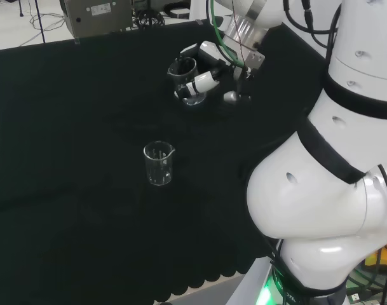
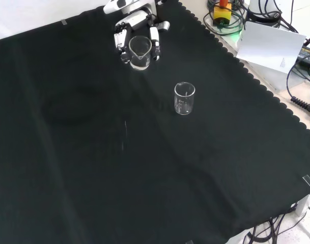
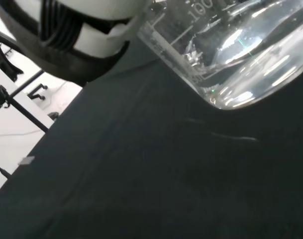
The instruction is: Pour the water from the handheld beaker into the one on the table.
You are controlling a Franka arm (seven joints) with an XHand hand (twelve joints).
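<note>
Counter: a wide counter (image 2: 93, 168) draped in black cloth with a scalloped edge, bare over most of its spread; pale floor and cables lie beyond it in the front view.

Arm: in the head view the big white links (image 1: 333, 190) of the arm stand nearest, at about 4 o'clock, reaching up and over toward 1 o'clock.

Table beaker: a small clear glass beaker (image 2: 185, 98) stands upright on the cloth, alone, near the middle of the counter. In the head view the same beaker (image 1: 159, 163) sits just left of centre, spout at its rim. I cannot tell whether anything is in it.

Robot hand: the black and white robot hand (image 2: 137, 31) comes in at 12 o'clock in the front view; in the head view it (image 1: 203, 67) hangs at about 1 o'clock from the table beaker, well apart from it. Its fingers and thumb are curled round a second beaker.

Handheld beaker: clear glass (image 2: 140, 51), clasped between the fingers, rim showing and roughly upright in the front view, held above the cloth. In the head view it (image 1: 187, 79) lies on the side of the robot hand toward the table beaker. Up close from the wrist, its rounded base (image 3: 231, 59) shows printed marks and clear water pooled inside, with the cloth below.
</note>
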